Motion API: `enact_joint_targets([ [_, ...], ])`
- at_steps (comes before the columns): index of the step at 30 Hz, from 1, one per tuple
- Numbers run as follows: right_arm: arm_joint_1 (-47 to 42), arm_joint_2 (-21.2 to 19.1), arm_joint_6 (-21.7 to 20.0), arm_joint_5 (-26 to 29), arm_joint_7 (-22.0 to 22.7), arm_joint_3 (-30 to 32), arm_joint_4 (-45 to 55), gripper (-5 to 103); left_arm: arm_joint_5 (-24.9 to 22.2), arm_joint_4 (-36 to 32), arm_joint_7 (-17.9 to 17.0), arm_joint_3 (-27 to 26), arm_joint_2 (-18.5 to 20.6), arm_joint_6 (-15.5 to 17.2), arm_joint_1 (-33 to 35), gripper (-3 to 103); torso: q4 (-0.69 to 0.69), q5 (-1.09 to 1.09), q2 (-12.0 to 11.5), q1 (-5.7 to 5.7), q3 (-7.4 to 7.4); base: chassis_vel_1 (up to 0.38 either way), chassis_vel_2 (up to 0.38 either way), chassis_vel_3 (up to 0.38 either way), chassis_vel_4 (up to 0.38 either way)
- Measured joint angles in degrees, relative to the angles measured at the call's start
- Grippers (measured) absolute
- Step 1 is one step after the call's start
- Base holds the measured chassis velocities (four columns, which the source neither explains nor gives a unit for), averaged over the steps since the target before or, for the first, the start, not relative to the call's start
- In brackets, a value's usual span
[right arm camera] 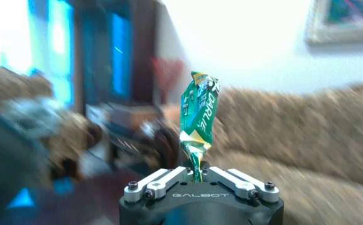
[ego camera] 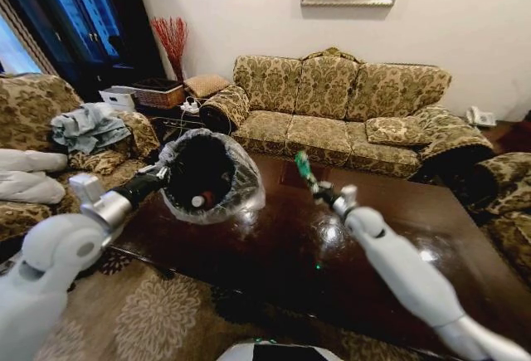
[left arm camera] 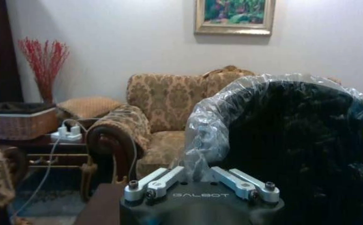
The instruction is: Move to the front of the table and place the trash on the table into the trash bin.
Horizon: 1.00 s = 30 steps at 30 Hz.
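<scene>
My left gripper [ego camera: 163,173] is shut on the rim of the trash bin [ego camera: 207,175], a black bin lined with a clear bag. It holds the bin raised over the left end of the dark wooden table [ego camera: 398,228], with the mouth tipped toward me. Small white and red items lie inside. The left wrist view shows the gripper [left arm camera: 197,174] pinching the bag-covered rim of the bin [left arm camera: 294,140]. To the right of the bin, my right gripper [ego camera: 313,182] is shut on the lower end of a green wrapper [ego camera: 302,164]. The wrapper [right arm camera: 198,115] stands upright above that gripper [right arm camera: 200,173].
A patterned sofa [ego camera: 340,104] stands behind the table. An armchair [ego camera: 50,129] with clothes on it is at the left, another armchair [ego camera: 506,203] at the right. A woven basket [ego camera: 159,94] sits on a side table at the back left. A patterned rug [ego camera: 149,311] lies below.
</scene>
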Motion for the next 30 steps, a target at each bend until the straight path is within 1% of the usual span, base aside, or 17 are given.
enact_joint_targets([
  [2, 5.41, -2.44, -0.7, 6.96, 0.98, -2.13, 5.06, 0, -0.91, 2.34, -0.26, 1.63, 2.4, -0.4, -2.07, 2, 0.07, -0.01, 0.0, 0.0, 0.0, 0.0, 0.0, 0.0, 0.0],
  [3, 5.41, -2.44, -0.7, 6.96, 0.98, -2.13, 5.06, 0, -0.91, 2.34, -0.26, 1.63, 2.4, -0.4, -2.07, 2, 0.07, -0.01, 0.0, 0.0, 0.0, 0.0, 0.0, 0.0, 0.0],
  [5, 10.42, -5.2, -0.91, 14.78, 3.67, -4.74, 11.77, 0, -2.23, 4.76, -0.45, 5.7, 4.83, -0.42, -6.85, 2, 0.03, -0.02, 0.0, 0.0, 0.0, 0.0, 0.0, 0.0, 0.0],
  [6, 10.42, -5.2, -0.91, 14.78, 3.67, -4.74, 11.77, 0, -2.23, 4.76, -0.45, 5.7, 4.83, -0.42, -6.85, 2, 0.03, -0.02, 0.0, 0.0, 0.0, 0.0, 0.0, 0.0, 0.0],
  [9, 14.55, -7.65, 0.49, 20.71, 4.68, -7.7, 17.37, 0, -2.74, 8.17, -0.3, 13.25, 6.18, -0.24, -15.37, 2, -0.01, 0.02, 0.01, -0.01, -0.01, 0.0, 0.0, 0.0, 0.0],
  [10, 14.55, -7.65, 0.49, 20.71, 4.68, -7.7, 17.37, 0, -2.74, 8.17, -0.3, 13.25, 6.18, -0.24, -15.37, 2, -0.01, 0.02, 0.01, -0.01, -0.01, 0.0, 0.0, 0.0, 0.0],
  [13, 16.83, -8.58, 1.18, 23.96, 5.08, -9.13, 21.06, 0, -2.52, 11.93, -0.23, 22.93, 5.93, -0.22, -24.14, 2, -0.01, 0.08, 0.0, -0.01, 0.0, 0.0, 0.0, 0.0, 0.0],
  [14, 18.51, -8.76, 1.12, 24.96, 5.1, -10.2, 22.16, 0, -2.17, 14.0, -0.1, 28.32, 5.0, -0.05, -28.62, 2, -0.02, -0.01, 0.0, -0.01, 0.0, 0.0, 0.0, 0.0, 0.0],
  [15, 18.51, -8.76, 1.12, 24.96, 5.1, -10.2, 22.16, 0, -2.17, 14.0, -0.1, 28.32, 5.0, -0.05, -28.62, 2, -0.02, -0.01, 0.0, -0.01, 0.0, 0.0, 0.0, 0.0, 0.0],
  [16, 19.65, -8.76, 1.08, 25.38, 5.1, -11.14, 22.43, 0, -1.95, 15.09, -0.17, 30.95, 4.38, 0.09, -30.89, 2, -0.02, -0.03, 0.0, -0.01, 0.0, 0.0, 0.0, 0.0, 0.0],
  [17, 22.93, -8.13, 1.07, 25.89, 5.45, -13.85, 22.21, 0, -1.43, 17.11, -0.41, 36.14, 2.95, 0.35, -35.86, 2, -0.01, 0.0, 0.0, -0.01, 0.0, 0.0, 0.0, 0.0, 0.0],
  [18, 22.93, -8.13, 1.07, 25.89, 5.45, -13.85, 22.21, 0, -1.43, 17.11, -0.41, 36.14, 2.95, 0.35, -35.86, 2, -0.01, 0.0, 0.0, -0.01, 0.0, 0.0, 0.0, 0.0, 0.0],
  [22, 31.71, -3.89, 1.69, 25.81, 6.64, -21.91, 18.17, 0, -1.18, 20.33, -0.91, 45.98, -0.16, 1.13, -45.12, 2, -0.01, 0.05, 0.0, 0.0, 0.01, 0.0, 0.0, 0.0, 0.0],
  [23, 31.71, -3.89, 1.69, 25.81, 6.64, -21.91, 18.17, 0, -1.18, 20.33, -0.91, 45.98, -0.16, 1.13, -45.12, 2, -0.01, 0.05, 0.0, 0.0, 0.01, 0.0, 0.0, 0.0, 0.0],
  [26, 36.14, -0.12, 1.9, 24.42, 6.77, -27.61, 15.21, 0, -1.14, 23.06, -0.91, 51.11, -1.47, 1.37, -49.77, 2, 0.01, 0.01, 0.0, 0.01, 0.01, 0.0, 0.0, 0.0, 0.0],
  [27, 36.14, -0.12, 1.9, 24.42, 6.77, -27.61, 15.21, 0, -1.14, 23.06, -0.91, 51.11, -1.47, 1.37, -49.77, 2, 0.01, 0.01, 0.0, 0.01, 0.01, 0.0, 0.0, 0.0, 0.0],
  [30, 36.15, 2.57, 2.21, 22.52, 6.65, -30.16, 13.01, 0, -0.79, 24.32, -0.6, 52.57, -2.4, 1.38, -51.07, 2, 0.04, 0.0, 0.0, 0.0, 0.0, 0.0, 0.0, 0.0, 0.0],
])
